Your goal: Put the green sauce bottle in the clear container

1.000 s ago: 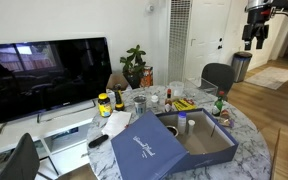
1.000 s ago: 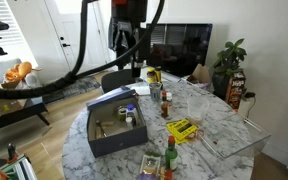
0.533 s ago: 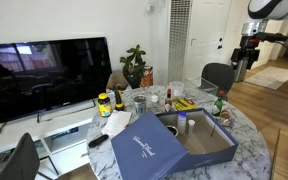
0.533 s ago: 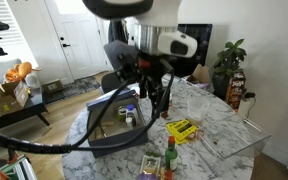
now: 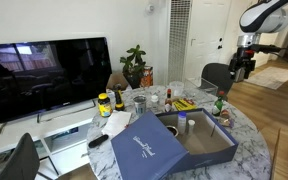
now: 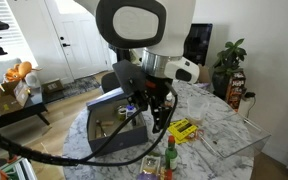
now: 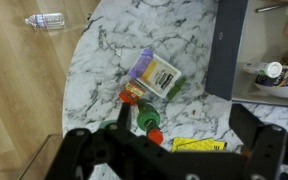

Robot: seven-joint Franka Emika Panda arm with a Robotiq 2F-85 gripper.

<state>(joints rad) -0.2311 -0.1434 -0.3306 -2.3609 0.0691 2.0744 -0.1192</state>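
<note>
The green sauce bottle (image 7: 143,117), slim with a reddish top, lies on the marble table just under my gripper in the wrist view. It stands out near the table's edge in both exterior views (image 6: 170,155) (image 5: 219,103). The clear container (image 6: 234,148) is a faint transparent tub at the table's edge; a corner of it shows in the wrist view (image 7: 39,158). My gripper (image 7: 184,150) is open and empty, with its fingers wide apart above the bottle. It hangs over the table in both exterior views (image 6: 156,118) (image 5: 246,68).
A large navy blue box (image 6: 109,125) (image 7: 229,50) sits open beside the bottle. An orange-capped bottle (image 7: 129,97), a labelled packet (image 7: 156,75) and a yellow packet (image 7: 199,145) lie close by. Jars and bottles crowd the table's far side (image 5: 134,100). A TV (image 5: 44,75) stands behind.
The arm has swung down from high above and now hovers well above the table near the green bottle. The gripper stays open. Nothing on the table has moved.
</note>
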